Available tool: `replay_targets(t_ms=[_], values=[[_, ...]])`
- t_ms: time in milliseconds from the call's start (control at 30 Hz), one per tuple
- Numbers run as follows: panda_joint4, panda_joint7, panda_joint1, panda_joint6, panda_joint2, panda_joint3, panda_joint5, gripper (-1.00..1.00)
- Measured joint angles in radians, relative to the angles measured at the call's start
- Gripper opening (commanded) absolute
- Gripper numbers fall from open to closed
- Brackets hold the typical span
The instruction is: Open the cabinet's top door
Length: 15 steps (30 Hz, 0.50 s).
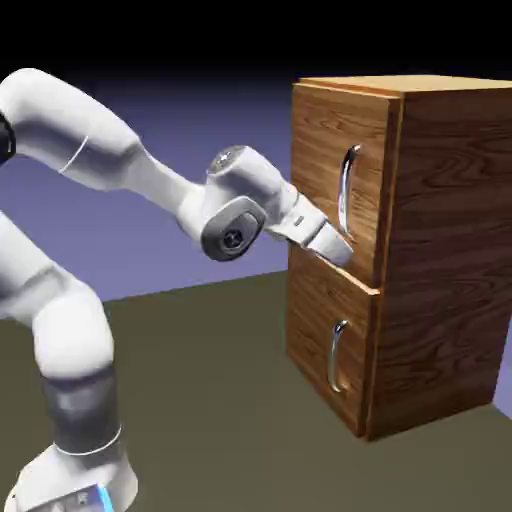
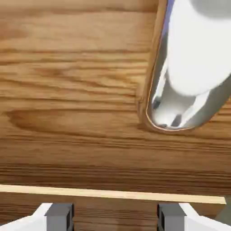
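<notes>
Top door (image 1: 338,120): closed, forming the cabinet's (image 1: 440,230) upper front. Gripper (image 2: 115,217): open, nothing between its fingers, near the door's bottom edge below the curved silver handle (image 1: 346,190); presumably placed to seek purchase there. Contact cannot be confirmed.

White robot arm (image 1: 165,195), seen from the side, rising from its base (image 1: 75,475) at the exterior view's left, bending at the elbow and reaching right. The wrist (image 1: 240,205) tilts downward. The claw (image 2: 115,217) stands open, its two grey fingertips (image 2: 60,216) well apart, with nothing held.
</notes>
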Motion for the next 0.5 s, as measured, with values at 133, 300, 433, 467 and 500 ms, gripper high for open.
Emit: replay_targets(t_ms=[133,300,433,467,500], values=[[0.008,0.137,0.042,-0.014,-0.032,-0.048,-0.174,0.0],[0.019,0.309,0.094,-0.032,-0.072,-0.107,-0.391,0.0],[0.027,0.446,0.136,-0.046,-0.105,-0.155,-0.565,0.0],[0.029,0.48,0.146,-0.05,-0.113,-0.167,-0.609,0.0],[0.032,0.515,0.157,-0.053,-0.121,-0.178,-0.652,0.0]])
